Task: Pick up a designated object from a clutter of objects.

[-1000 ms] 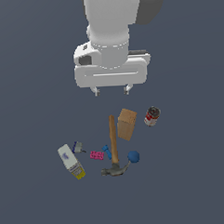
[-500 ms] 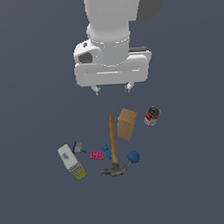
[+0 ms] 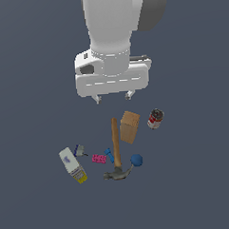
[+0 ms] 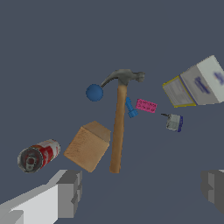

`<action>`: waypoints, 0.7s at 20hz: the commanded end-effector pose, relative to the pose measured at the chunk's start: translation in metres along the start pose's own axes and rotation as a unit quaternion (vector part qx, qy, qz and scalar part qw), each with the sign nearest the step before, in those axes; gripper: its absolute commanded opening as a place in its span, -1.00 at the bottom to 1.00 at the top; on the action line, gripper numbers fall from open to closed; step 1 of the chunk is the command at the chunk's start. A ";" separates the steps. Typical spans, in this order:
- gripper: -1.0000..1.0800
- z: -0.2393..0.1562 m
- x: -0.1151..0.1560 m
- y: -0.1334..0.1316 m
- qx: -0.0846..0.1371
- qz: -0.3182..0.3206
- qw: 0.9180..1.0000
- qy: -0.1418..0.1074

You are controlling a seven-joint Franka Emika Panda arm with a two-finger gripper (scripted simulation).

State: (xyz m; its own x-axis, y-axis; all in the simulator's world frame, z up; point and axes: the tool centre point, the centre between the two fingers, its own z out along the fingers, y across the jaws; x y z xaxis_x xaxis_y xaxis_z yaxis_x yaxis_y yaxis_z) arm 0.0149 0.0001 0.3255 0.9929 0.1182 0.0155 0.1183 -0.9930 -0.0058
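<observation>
Exterior view: Panda gripper (image 3: 113, 96) hanging above the clutter, jaws spread wide, nothing between them, two short fingertips (image 3: 97, 98) showing under the white hand. Well below the jaws on the dark counter (image 3: 29, 92), a wooden-handled hammer (image 3: 116, 148) lying with its handle pointing up toward the jaws and its steel head at the far end. Pink studded brick (image 3: 98, 158) flat on the counter, below the jaws and off toward the exterior view's left, just beside a small blue piece (image 3: 108, 155) that touches the hammer handle. Farther out on that side, a small grey-and-blue piece (image 3: 80, 150) and a white-and-yellow box (image 3: 73, 164). Tan wooden block (image 3: 130, 126) closest beneath the jaws, against the handle; red can (image 3: 155, 119) toward the exterior view's right; blue ball (image 3: 136, 159) by the hammer head.

Wrist view: grey fingertips (image 4: 70, 192) far apart at the picture's lower corners, gap empty. Ahead of the jaws, hammer (image 4: 118, 127), block (image 4: 89, 145) and can (image 4: 38, 155) nearest. Pink brick (image 4: 146, 105) beyond, near the hammer head, apart from the jaws, untouched. Blue piece (image 4: 131, 107) between brick and handle; ball (image 4: 94, 92), box (image 4: 194, 83) and grey-and-blue piece (image 4: 174, 122) around them.
</observation>
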 end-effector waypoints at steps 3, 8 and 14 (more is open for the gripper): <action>0.92 0.013 0.008 0.006 -0.002 -0.037 0.999 -0.001; 0.92 0.034 0.019 0.015 -0.004 -0.093 0.996 -0.002; 0.92 0.061 0.031 0.027 -0.005 -0.165 0.986 -0.004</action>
State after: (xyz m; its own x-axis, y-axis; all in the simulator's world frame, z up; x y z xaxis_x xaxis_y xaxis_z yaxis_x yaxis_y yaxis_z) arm 0.0465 -0.0199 0.2717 0.9162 0.4006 0.0075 0.4005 -0.9163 0.0078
